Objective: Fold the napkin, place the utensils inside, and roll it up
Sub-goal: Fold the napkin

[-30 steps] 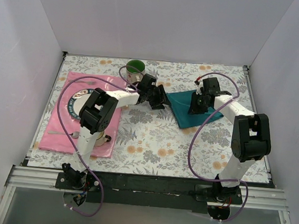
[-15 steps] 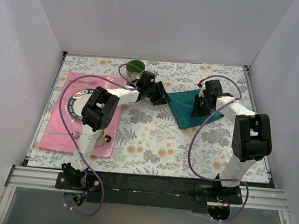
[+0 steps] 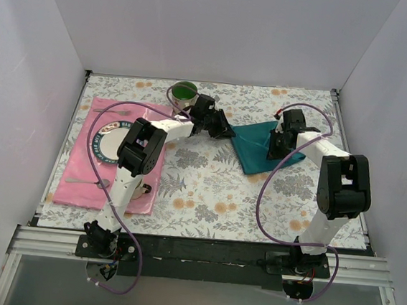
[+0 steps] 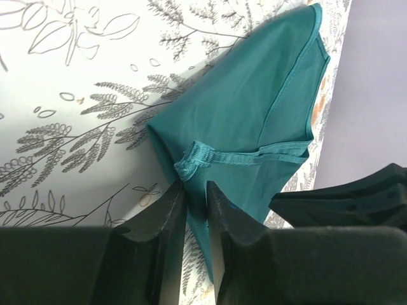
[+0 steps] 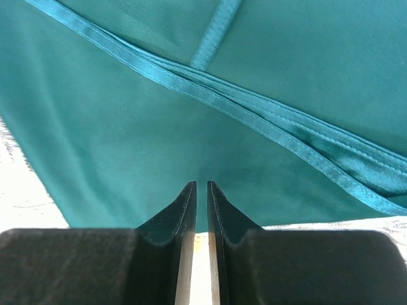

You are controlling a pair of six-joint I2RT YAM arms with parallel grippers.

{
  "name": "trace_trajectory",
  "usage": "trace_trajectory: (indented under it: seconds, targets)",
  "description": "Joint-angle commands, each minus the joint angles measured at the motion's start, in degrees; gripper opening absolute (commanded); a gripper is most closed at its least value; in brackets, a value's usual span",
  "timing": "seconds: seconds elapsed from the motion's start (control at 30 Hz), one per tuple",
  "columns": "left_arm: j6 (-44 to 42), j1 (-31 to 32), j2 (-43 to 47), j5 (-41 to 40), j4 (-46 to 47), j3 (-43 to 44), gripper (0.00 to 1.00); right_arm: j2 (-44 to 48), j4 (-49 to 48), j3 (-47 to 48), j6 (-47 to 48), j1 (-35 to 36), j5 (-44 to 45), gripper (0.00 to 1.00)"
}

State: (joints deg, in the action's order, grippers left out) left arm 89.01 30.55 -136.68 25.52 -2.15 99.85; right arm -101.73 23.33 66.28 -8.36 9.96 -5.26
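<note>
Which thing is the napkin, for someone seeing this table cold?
On the flower-print table, look right of centre, across from the pink placemat. The napkin is the teal cloth there, one corner pinched by the left gripper. It is the only soft, teal thing; the nearby cup is green.

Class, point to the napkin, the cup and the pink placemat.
napkin [image 3: 252, 153], top view, flat near part
cup [image 3: 184, 89], top view, green top
pink placemat [image 3: 79, 166], top view, bare left part
</note>
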Motion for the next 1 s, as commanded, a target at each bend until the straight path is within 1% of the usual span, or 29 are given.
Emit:
trace_trajectory:
  seconds: [0.0,0.07,0.1,0.23,0.37,0.47,0.5,0.53,0.6,0.67,0.7,0.73,0.8,0.83,0.9,0.93,0.97]
  targets:
    - [-1.21,-0.22,1.77,0.32,-0.13,3.06,0.20,-1.79,-0.57,-0.63,0.28,-0.55,2.70,0.18]
    - [-1.21,-0.22,0.55,0.59,-0.66,4.03,0.25,-2.06,-0.48,-0.63,0.45,-0.64,3.50,0.18]
    - [-1.47,-0.14,-0.07,0.59,-2.14,5.43,0.25,-2.07,-0.31,-0.80,0.45,-0.64,3.93,0.18]
    - [-1.82,-0.31,-1.30,0.41,-2.51,6.14,0.26,-1.45,-0.30,-1.68,0.45,-0.73,6.38,0.17]
    - [-3.05,-0.57,-3.85,1.02,-4.96,9.91,0.27,-1.36,-0.13,-1.51,0.19,-0.73,5.79,0.17]
    - [-3.32,-0.57,-4.03,1.11,-6.11,10.54,0.29,-0.40,0.31,-0.63,1.06,-0.38,5.61,0.17]
    - [-3.41,-0.66,-3.68,0.85,-6.20,10.28,0.33,-0.05,0.48,-0.28,1.41,0.15,5.61,0.18]
    - [-3.49,-0.66,-2.98,0.76,-6.20,9.84,0.35,0.30,0.75,0.42,1.85,0.67,5.61,0.23]
    - [-3.67,-0.66,-2.19,0.76,-6.72,9.83,0.40,1.36,1.89,1.57,2.82,2.34,6.39,0.27]
    - [-3.76,-0.66,-0.70,1.02,-7.25,9.83,0.43,2.23,3.64,3.40,3.17,3.49,8.15,0.33]
    - [-3.58,-0.66,-0.08,0.94,-7.69,9.66,0.48,2.59,4.09,3.85,3.35,4.71,9.29,0.35]
    - [-3.58,-0.75,1.23,0.85,-7.95,9.57,0.51,2.94,4.44,4.46,3.44,5.42,9.65,0.38]
    - [-3.67,-0.75,2.47,0.67,-8.39,9.13,0.55,3.91,5.32,5.96,3.53,7.78,10.61,0.43]
    - [-3.76,-0.66,3.43,0.76,-8.65,9.13,0.58,4.08,5.67,6.57,3.96,8.58,10.88,0.48]
    - [-3.85,-0.75,4.31,0.06,-10.41,9.13,0.61,4.17,6.02,8.16,4.40,11.47,11.41,0.53]
    - [-3.59,-0.92,4.84,-0.29,-10.94,9.04,0.64,4.00,5.94,8.34,4.84,12.45,11.58,0.58]
    - [-3.50,-1.01,5.89,-0.73,-12.25,8.61,0.65,3.82,5.67,8.51,5.19,13.50,11.76,0.61]
